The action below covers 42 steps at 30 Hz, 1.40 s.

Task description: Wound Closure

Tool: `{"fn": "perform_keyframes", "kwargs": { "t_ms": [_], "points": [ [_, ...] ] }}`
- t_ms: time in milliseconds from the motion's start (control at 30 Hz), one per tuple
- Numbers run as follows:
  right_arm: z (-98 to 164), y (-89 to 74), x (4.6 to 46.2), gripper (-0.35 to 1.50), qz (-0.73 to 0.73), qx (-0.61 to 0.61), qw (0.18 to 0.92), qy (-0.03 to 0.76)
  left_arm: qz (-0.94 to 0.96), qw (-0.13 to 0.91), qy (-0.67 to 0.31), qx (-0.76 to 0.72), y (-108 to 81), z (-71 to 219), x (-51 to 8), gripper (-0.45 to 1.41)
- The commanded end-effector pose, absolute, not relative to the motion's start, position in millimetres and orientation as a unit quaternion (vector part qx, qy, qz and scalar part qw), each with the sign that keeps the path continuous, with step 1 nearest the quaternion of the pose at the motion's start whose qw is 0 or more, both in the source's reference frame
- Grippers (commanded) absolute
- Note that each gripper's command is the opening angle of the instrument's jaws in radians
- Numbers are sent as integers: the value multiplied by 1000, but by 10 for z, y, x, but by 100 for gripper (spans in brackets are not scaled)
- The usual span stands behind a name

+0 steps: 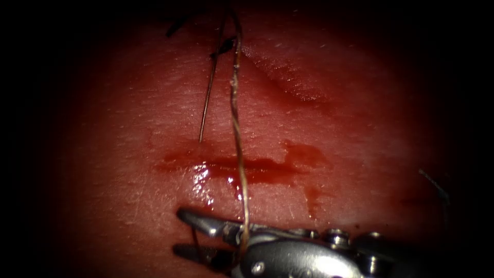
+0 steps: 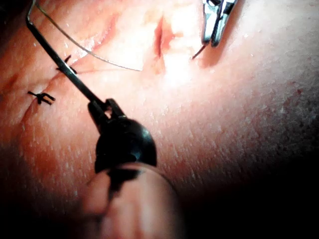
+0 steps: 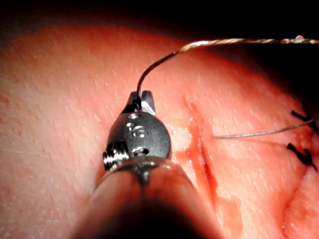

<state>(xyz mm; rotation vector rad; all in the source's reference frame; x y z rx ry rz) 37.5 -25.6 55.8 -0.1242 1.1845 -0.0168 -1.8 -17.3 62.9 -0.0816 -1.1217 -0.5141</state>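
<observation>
The right tool's jaws (image 1: pixel 191 216) are clenched. What they grip is a thin dark curve that looks to be the needle (image 3: pixel 149 69), taken close to one end. A short dark point (image 2: pixel 199 51) pokes out past the jaw tips, and the rest of the curve arcs up and away from them. The needle is clear of the tissue (image 1: pixel 128 128), not in it.

From the top of that arc the twisted thread (image 1: pixel 236 128) carries on. It runs straight away from the right jaws and crosses over the cut (image 1: pixel 267 170), which lies open just beyond them. Red fluid (image 1: pixel 303 154) fills the cut and shines wet near the jaws, with a smear trailing off beyond the cut's right end.

Past the cut, a thin strand (image 1: pixel 208 92) lies beside the thread on its left. Its free end stops short of the cut, towards the cut's left end.

Farther still from the right jaws are dark stitches (image 1: pixel 222 49), and the thread passes right beside one. A loose cut end of thread (image 1: pixel 435 185) lies well off to the right.

Farthest off, the left tool's jaws (image 2: pixel 105 107) are clenched on a taut dark length of thread (image 2: pixel 60 62) that leads off over the stitches. These jaws sit well apart from the right ones, above the tissue, and I can't tell whether they touch it.
</observation>
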Motion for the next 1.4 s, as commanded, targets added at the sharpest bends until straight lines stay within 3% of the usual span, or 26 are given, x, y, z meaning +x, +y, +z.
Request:
{"fn": "perform_keyframes", "kwargs": {
  "t_ms": [33,500,800,867,900,933,967,1033,1067,1400],
  "points": [
    [556,-258,379,-35,-20,-42,824,565,-241,815,-526,-39,-174,635,-24,-45],
    [473,-267,346,-35,-59,31,809,584,-250,811,-527,-38,-175,656,-19,-45],
    [441,-278,354,-35,-83,62,809,579,-252,812,-525,-38,-175,653,-21,-45],
    [443,-278,355,36,-83,60,808,580,-252,812,-526,-37,-175,653,-22,-45],
    [443,-278,355,36,-83,60,808,580,-252,812,-526,-37,-175,653,-22,-45],
    [448,-275,355,54,-80,60,807,582,-252,812,-526,-37,-175,653,-22,-45],
    [451,-271,354,54,-78,60,808,581,-252,812,-526,-37,-175,653,-22,-45],
    [464,-255,356,101,-67,51,811,578,-252,812,-526,-37,-175,653,-22,-45],
    [471,-250,357,111,-57,44,812,579,-252,812,-526,-37,-175,653,-22,-45],
    [557,-249,382,108,-57,-29,822,565,-252,811,-527,-37,-176,652,-24,-45]
  ]
}}
